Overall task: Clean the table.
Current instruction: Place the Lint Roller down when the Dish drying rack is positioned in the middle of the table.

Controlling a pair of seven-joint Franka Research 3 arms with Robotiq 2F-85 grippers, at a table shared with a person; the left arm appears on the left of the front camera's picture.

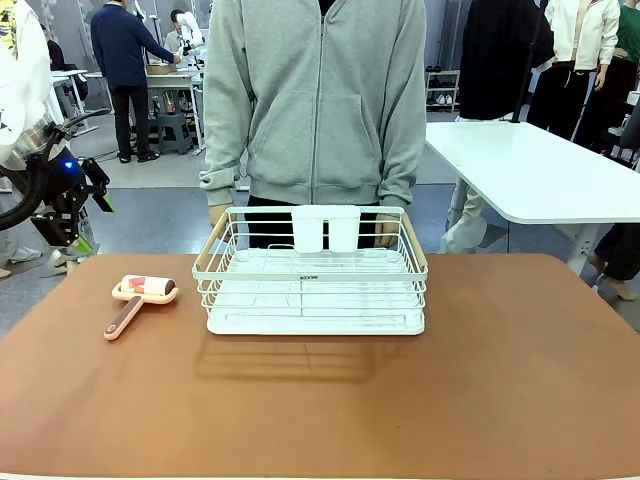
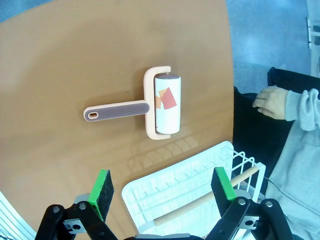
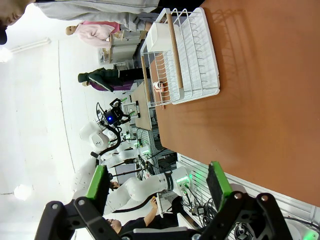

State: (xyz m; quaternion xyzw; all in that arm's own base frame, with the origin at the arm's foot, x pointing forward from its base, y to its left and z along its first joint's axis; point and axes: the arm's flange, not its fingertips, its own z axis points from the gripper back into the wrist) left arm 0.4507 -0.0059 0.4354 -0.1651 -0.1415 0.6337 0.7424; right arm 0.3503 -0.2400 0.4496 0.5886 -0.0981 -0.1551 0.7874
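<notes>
The reddish-brown table [image 1: 320, 410] carries a pink lint roller [image 1: 140, 296] at its left, handle pointing toward me. In the left wrist view the roller [image 2: 161, 102] lies on the table [image 2: 75, 60] well beyond my left gripper [image 2: 162, 187], which is open and holds nothing. From the front, that left gripper [image 1: 95, 222] hangs above the left part of the table. My right gripper [image 3: 157, 182] is open and empty, held off the table [image 3: 260, 100] near its edge.
A white wire dish rack [image 1: 313, 280] with wooden handles stands at the far middle, also seen as the rack [image 2: 200, 192] and the rack [image 3: 190, 55]. A person in a grey hoodie stands behind it, hands [image 1: 218, 215] by the rim. A white table [image 1: 540, 170] is at back right.
</notes>
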